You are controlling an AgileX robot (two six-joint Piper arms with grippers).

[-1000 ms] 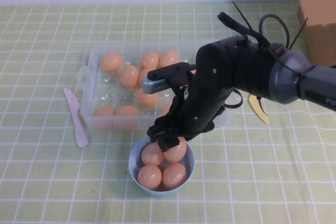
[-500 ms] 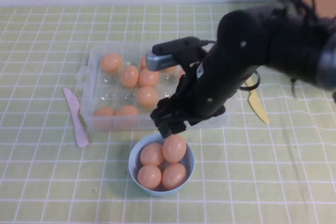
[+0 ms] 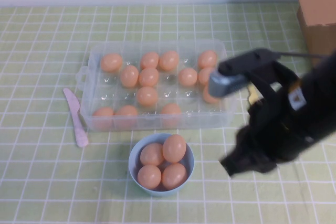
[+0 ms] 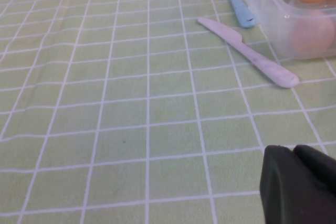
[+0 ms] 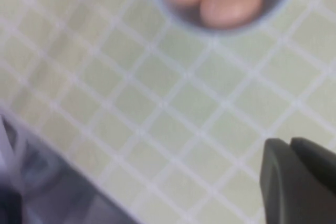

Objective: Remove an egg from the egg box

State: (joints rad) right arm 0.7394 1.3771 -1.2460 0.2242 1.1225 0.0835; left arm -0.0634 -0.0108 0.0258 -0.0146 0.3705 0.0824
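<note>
The clear egg box [image 3: 157, 123] stands in the middle of the table with several peach-orange eggs in its cups. A light-blue bowl [image 3: 136, 174] in front of it holds several eggs, and one egg [image 3: 174, 148] lies on top of them. My right gripper [image 3: 236, 163] hangs over bare cloth to the right of the bowl, shut and empty. The right wrist view shows its fingertips [image 5: 291, 142] together, with the bowl [image 5: 184, 20] beyond. My left gripper [image 4: 294, 150] is shut and empty over the cloth, and a corner of the egg box [image 4: 294, 35] shows in its view.
A pale pink plastic knife [image 3: 76, 116] lies left of the egg box and also shows in the left wrist view [image 4: 247, 51], beside the egg box's bluish side latch. A brown cardboard box [image 3: 315, 9] stands at the back right.
The right arm let go of an egg onto the pile in the bowl, then swung away to the right. The egg now lies in the bowl.
</note>
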